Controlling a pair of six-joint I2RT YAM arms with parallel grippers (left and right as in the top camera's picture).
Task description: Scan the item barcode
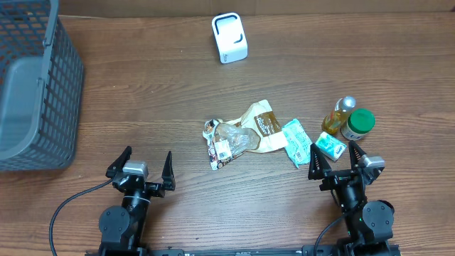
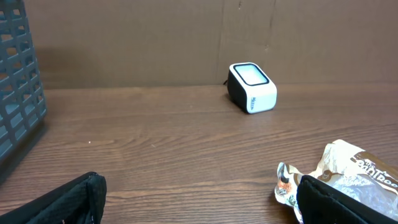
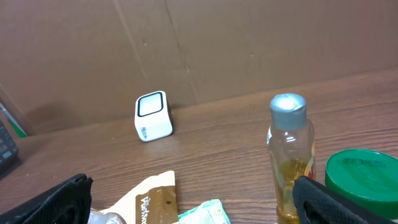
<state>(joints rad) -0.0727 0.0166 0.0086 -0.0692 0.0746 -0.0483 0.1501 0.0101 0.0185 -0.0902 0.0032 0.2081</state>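
Observation:
A white barcode scanner (image 1: 229,38) stands at the back of the table, also in the left wrist view (image 2: 252,87) and the right wrist view (image 3: 153,116). Items lie mid-table: a crinkled clear wrapper (image 1: 226,141) with a white label, a cream-and-brown pouch (image 1: 261,122) and a green packet (image 1: 296,136). No barcode shows clearly. My left gripper (image 1: 148,153) is open near the front edge, left of the wrapper (image 2: 285,183). My right gripper (image 1: 333,149) is open at the front right, just before a small green packet (image 1: 330,144). Both are empty.
An amber bottle (image 1: 340,114) and a green-lidded jar (image 1: 357,123) stand close beyond my right gripper, the bottle (image 3: 289,155) near its right finger. A grey mesh basket (image 1: 32,85) fills the far left. Bare wood lies between the items and the scanner.

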